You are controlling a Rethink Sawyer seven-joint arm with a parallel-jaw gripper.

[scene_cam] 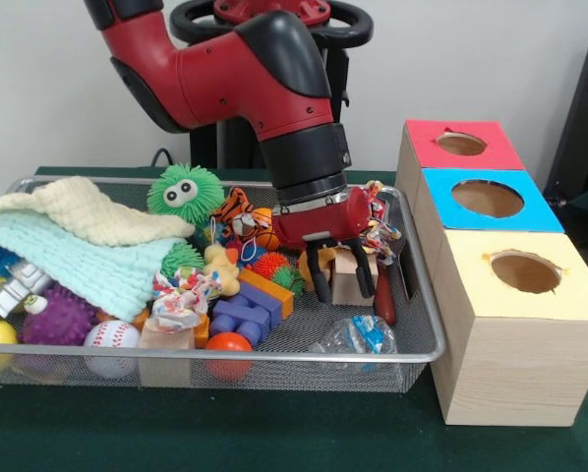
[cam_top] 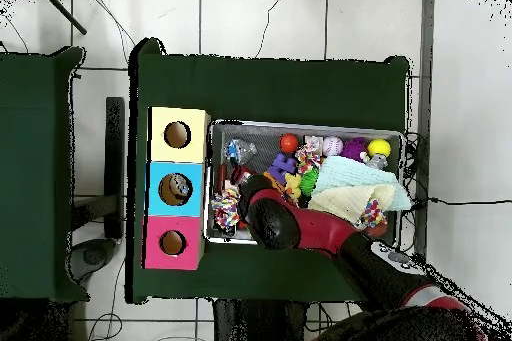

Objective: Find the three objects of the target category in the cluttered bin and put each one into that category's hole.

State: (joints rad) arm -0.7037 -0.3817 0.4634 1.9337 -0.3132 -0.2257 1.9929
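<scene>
Your black two-fingered gripper (scene_cam: pixel 341 278), fingers spread and empty, hung in front of a pale wooden block (scene_cam: pixel 350 278) in the silver wire-mesh bin (scene_cam: pixel 424 324), close to a clear plastic bottle.

Front close, overhead high (shared bin (scene_cam: pixel 225 349))

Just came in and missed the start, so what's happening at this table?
A red and black robot arm is reaching down into the wire mesh bin full of toys and cloths. Its claw hangs open beside a clear plastic bottle near the bin's end closest to the boxes, with nothing gripped yet. Beside the bin stand three wooden boxes with holes on top: red, blue and yellow. In the overhead view something already lies inside the blue box's hole.
</scene>
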